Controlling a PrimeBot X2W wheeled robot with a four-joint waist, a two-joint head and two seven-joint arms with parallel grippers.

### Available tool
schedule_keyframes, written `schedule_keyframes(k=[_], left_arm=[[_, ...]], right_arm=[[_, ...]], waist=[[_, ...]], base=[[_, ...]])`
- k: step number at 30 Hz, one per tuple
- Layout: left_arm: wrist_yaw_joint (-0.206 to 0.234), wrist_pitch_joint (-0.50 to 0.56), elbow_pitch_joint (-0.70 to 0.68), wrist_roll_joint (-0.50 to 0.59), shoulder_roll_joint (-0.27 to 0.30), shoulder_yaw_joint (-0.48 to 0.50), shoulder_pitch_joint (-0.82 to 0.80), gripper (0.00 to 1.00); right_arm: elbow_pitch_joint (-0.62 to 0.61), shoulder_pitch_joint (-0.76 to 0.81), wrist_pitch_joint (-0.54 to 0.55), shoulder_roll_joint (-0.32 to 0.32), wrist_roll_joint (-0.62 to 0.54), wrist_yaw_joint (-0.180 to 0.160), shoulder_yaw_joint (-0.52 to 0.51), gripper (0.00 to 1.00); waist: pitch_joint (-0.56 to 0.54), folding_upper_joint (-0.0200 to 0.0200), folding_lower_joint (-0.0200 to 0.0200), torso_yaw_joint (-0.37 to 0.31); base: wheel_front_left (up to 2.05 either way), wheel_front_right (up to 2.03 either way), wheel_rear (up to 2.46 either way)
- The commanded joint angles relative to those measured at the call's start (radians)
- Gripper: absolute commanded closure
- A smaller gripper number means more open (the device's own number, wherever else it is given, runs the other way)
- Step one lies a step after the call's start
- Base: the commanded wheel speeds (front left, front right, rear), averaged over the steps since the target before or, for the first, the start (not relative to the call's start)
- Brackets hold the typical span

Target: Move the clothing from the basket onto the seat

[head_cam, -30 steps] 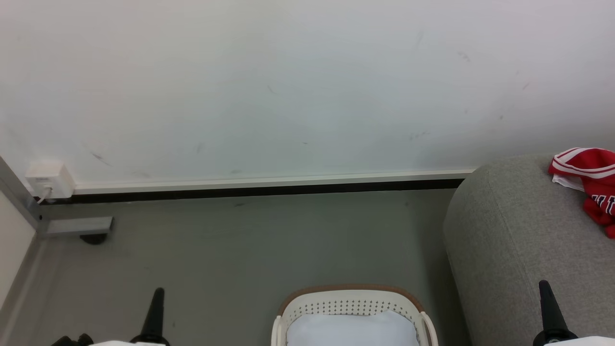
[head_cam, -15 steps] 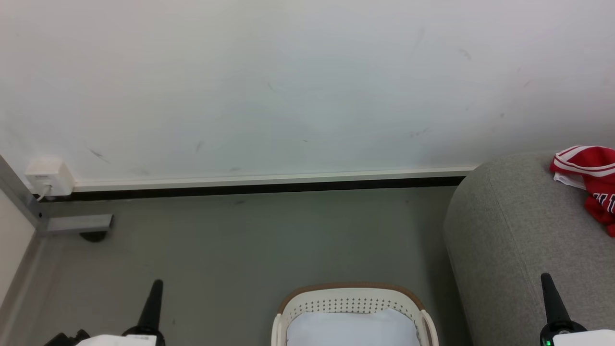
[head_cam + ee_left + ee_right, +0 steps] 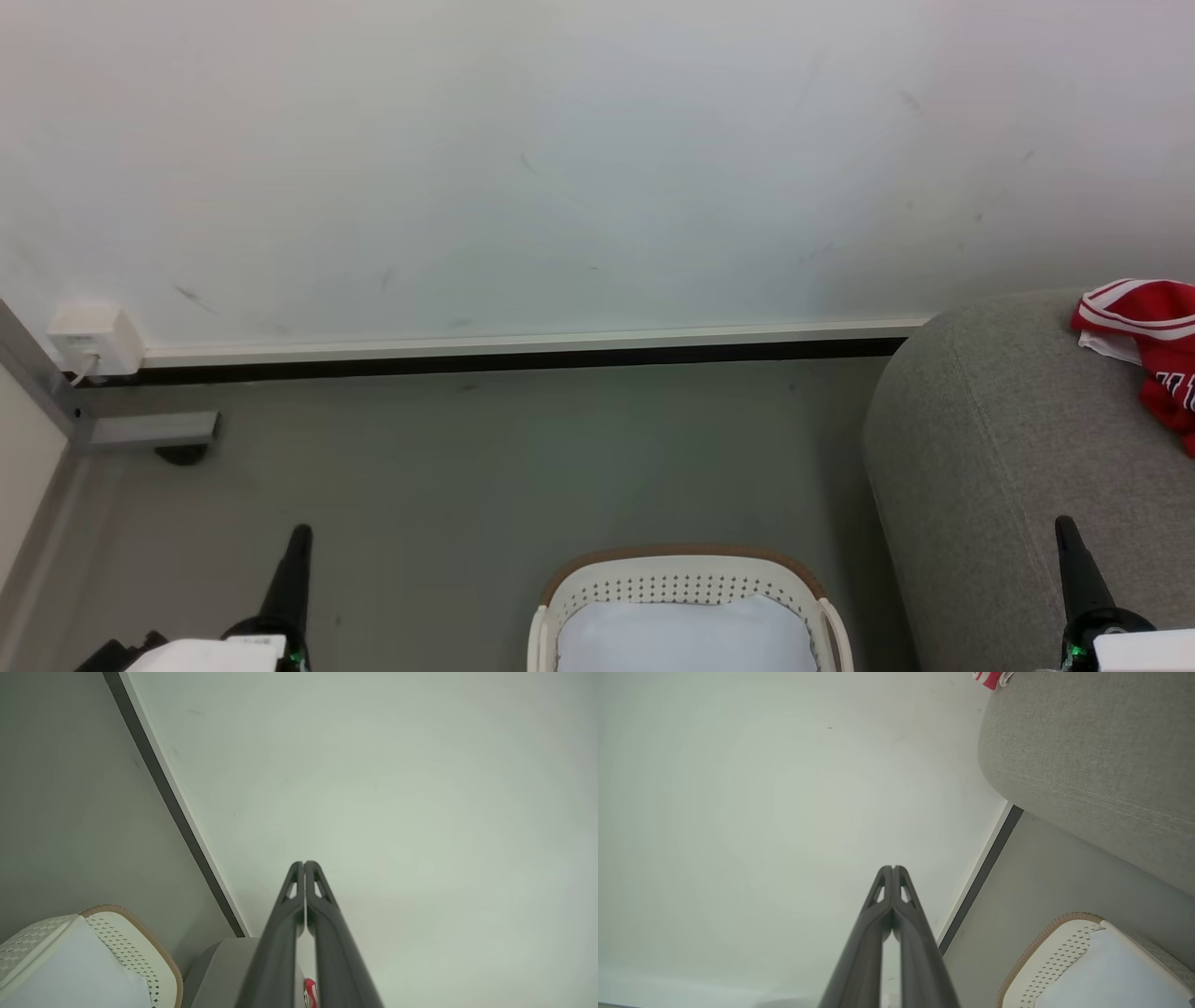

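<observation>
GRIP: holding left gripper [image 3: 300, 534] and right gripper [image 3: 1062, 525] fully closed, empty, flanking laundry basket [image 3: 682, 553] | LOCATION: seeing red jersey [image 3: 1154, 343] lying atop grey sofa [image 3: 980, 439]; finding visible basket bottom bare | RISK: likely risking shiny fabric sliding off rounded padding; overlooking garments in basket's unseen near part

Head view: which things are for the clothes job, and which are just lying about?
For the job:
clothing, on the seat
basket
left gripper, shut
right gripper, shut

Just there:
wall box
metal bar
skirting
</observation>
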Motion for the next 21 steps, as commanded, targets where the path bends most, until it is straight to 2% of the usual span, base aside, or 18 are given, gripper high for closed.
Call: schedule_keyframes(k=[1,21], left_arm=[[-0.003,0.009,-0.008,-0.026,0.007,0.006,-0.016,1.00],[-0.010,0.044,-0.016,-0.170,0.008,0.020,-0.035,1.00]], right_arm=[[-0.007,-0.019,0.007,-0.009,0.024,0.000,-0.004,1.00],[-0.013,-0.038,0.045,-0.010,0.167,0.000,-0.017,1.00]], waist=[[0.001,0.0000,-0.0001,0.000],[0.012,0.0000,-0.0001,0.001]], base=[[0.00,0.00,0.00],[0.00,0.00,0.00]])
